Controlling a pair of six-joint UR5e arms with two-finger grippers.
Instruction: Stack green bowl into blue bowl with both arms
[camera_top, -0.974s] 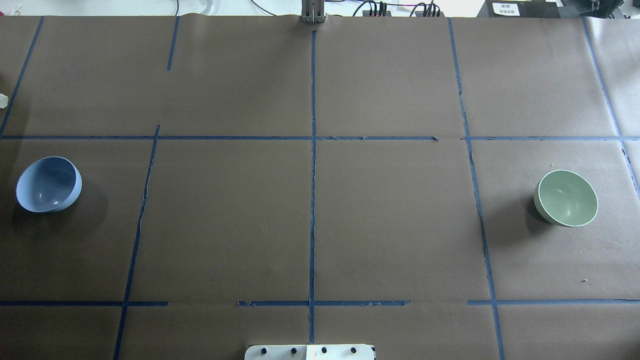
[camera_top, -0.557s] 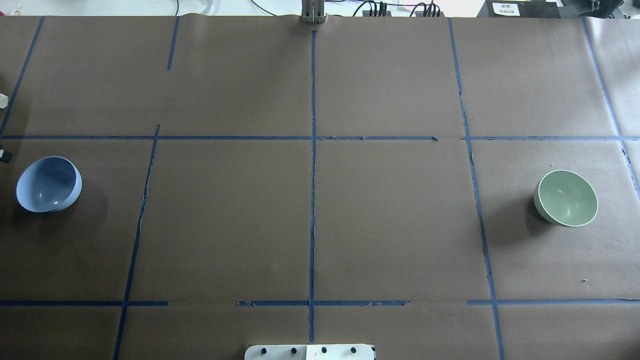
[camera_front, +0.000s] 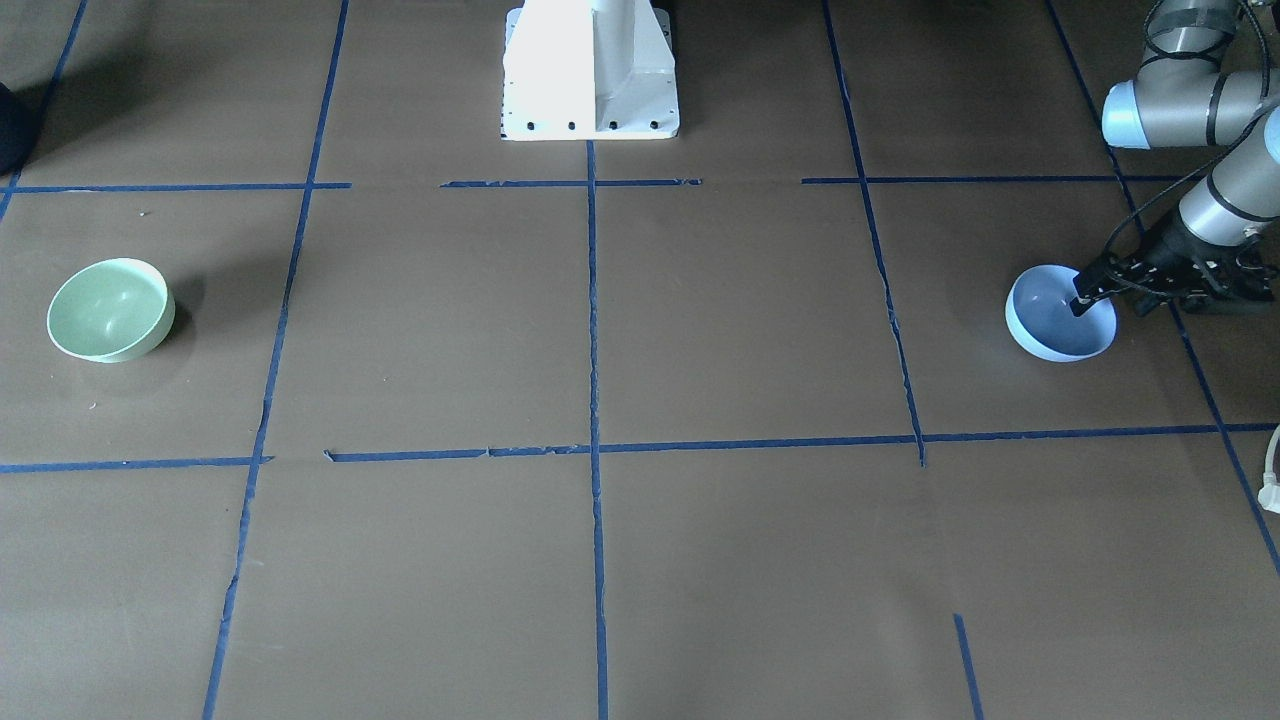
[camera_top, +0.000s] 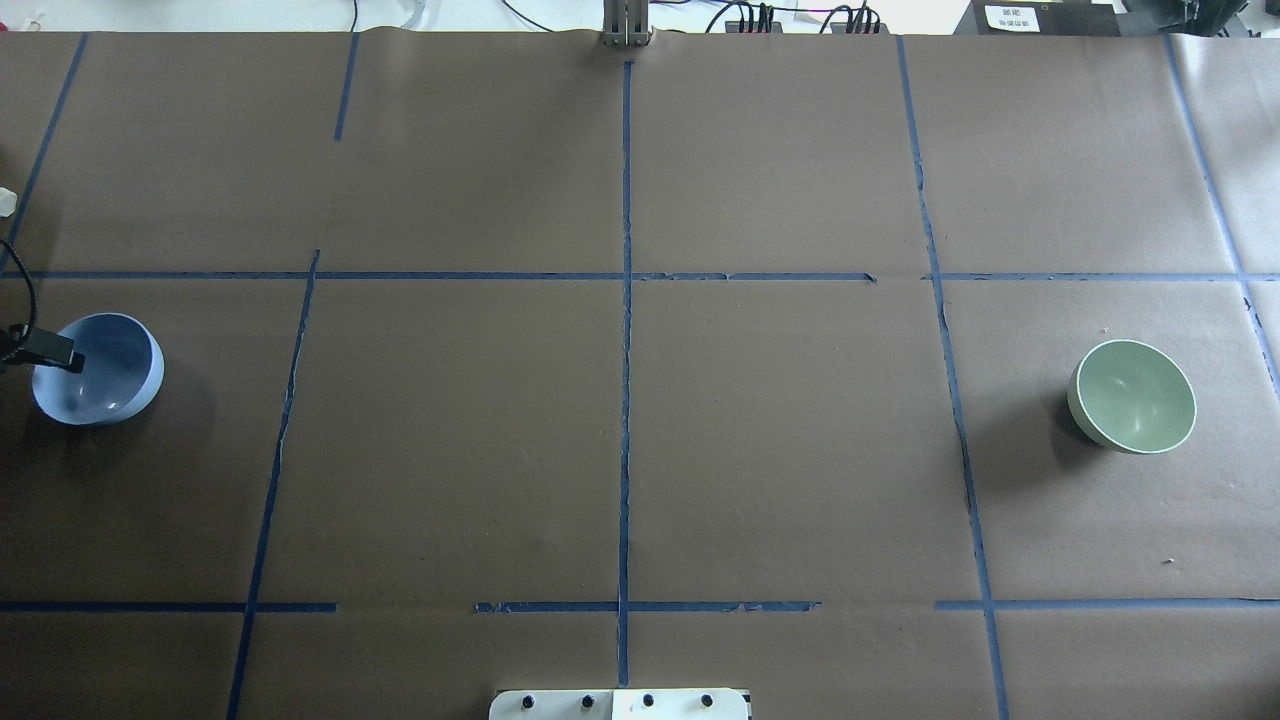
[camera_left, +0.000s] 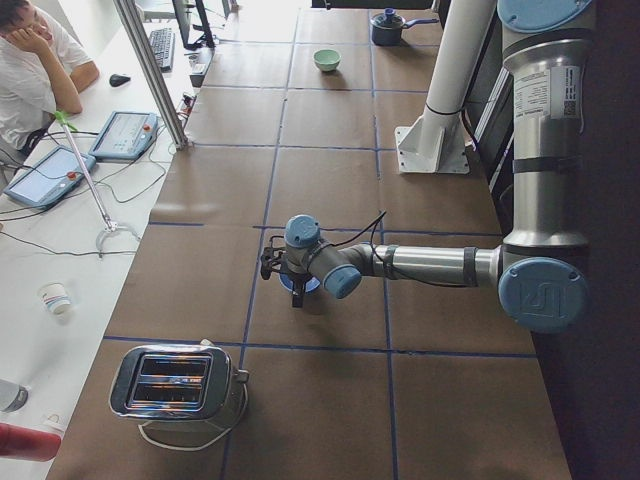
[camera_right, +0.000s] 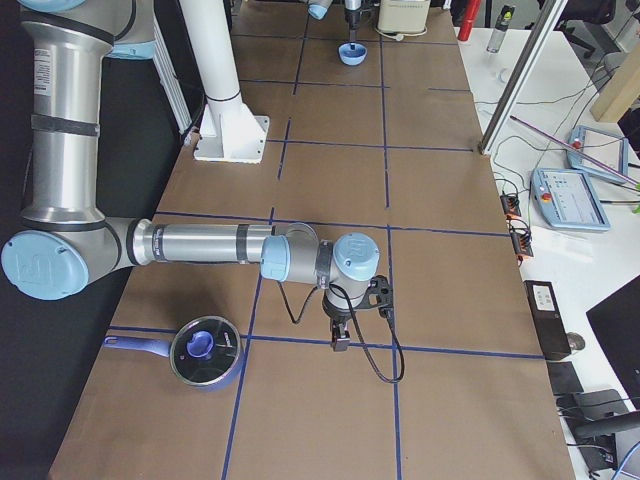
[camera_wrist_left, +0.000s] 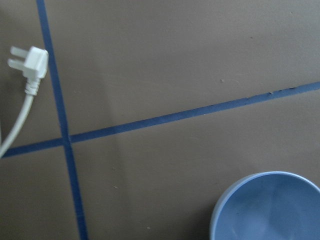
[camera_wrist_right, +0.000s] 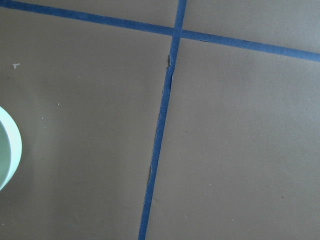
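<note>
The blue bowl (camera_top: 98, 368) stands upright at the table's left end and also shows in the front view (camera_front: 1060, 312) and the left wrist view (camera_wrist_left: 267, 207). My left gripper (camera_front: 1100, 290) is at its outer rim and looks open, with one black fingertip (camera_top: 55, 352) reaching over the rim into the bowl. The green bowl (camera_top: 1132, 396) stands upright and untouched at the far right end (camera_front: 110, 310). Its rim edge shows in the right wrist view (camera_wrist_right: 7, 150). My right gripper (camera_right: 340, 335) hangs low over bare table, apart from the green bowl. I cannot tell whether it is open or shut.
A toaster (camera_left: 180, 385) stands beyond the blue bowl at the left end, and its white plug (camera_wrist_left: 27, 65) lies on the table. A lidded blue pot (camera_right: 205, 350) sits near the right arm. The white pedestal (camera_front: 590, 70) is at the robot's side. An operator sits beside the table.
My left gripper has come in from the table's left edge, and its finger now reaches over the blue bowl's rim. Neither bowl has moved.
</note>
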